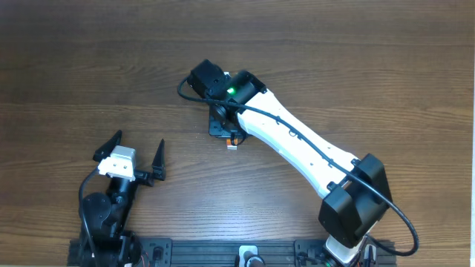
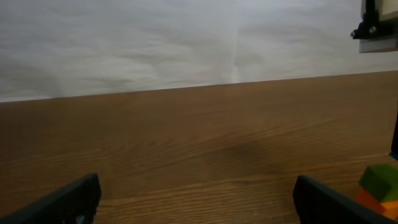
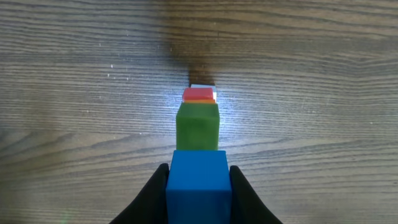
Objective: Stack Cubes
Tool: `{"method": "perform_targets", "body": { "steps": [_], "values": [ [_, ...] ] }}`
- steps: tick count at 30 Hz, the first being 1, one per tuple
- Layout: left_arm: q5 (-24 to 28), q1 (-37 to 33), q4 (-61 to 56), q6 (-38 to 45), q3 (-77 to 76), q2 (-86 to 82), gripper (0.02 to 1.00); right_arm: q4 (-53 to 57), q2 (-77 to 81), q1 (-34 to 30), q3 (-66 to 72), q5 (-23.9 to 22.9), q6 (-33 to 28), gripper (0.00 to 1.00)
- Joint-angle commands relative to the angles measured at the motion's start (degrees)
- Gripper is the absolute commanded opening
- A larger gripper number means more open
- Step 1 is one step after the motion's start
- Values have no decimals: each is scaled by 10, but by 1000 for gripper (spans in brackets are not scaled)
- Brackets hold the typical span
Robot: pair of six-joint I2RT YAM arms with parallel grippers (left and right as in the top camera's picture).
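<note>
The right gripper (image 3: 198,171) has its jaws clamped on one blue cube (image 3: 198,190), held over a stack near the middle of the table (image 1: 356,67): one green cube (image 3: 198,127) on one orange-red cube (image 3: 199,95). Whether blue touches green is unclear. The left gripper (image 1: 139,141) stands wide open and empty, well apart from them.

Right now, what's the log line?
right gripper: shut on blue cube | below it: green cube on orange cube | left gripper: open

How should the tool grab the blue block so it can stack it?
By its two flat opposite sides, from above, as the right tool holds the blue block now. That leaves its bottom face free to land on the green block.
</note>
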State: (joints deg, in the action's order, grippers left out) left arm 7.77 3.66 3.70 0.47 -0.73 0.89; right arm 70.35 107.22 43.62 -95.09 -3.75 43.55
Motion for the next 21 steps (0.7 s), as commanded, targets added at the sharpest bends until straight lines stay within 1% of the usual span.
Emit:
{"method": "perform_targets", "body": {
  "steps": [1, 13, 21],
  "values": [
    [7, -3, 0, 8, 4, -5, 998, -8, 15, 5, -15, -6, 6, 115],
    [7, -3, 0, 8, 4, -5, 1000, -16, 26, 2, -15, -7, 6, 123],
    [7, -3, 0, 8, 4, -5, 998, -16, 28, -1, -15, -19, 5, 126]
  ]
}}
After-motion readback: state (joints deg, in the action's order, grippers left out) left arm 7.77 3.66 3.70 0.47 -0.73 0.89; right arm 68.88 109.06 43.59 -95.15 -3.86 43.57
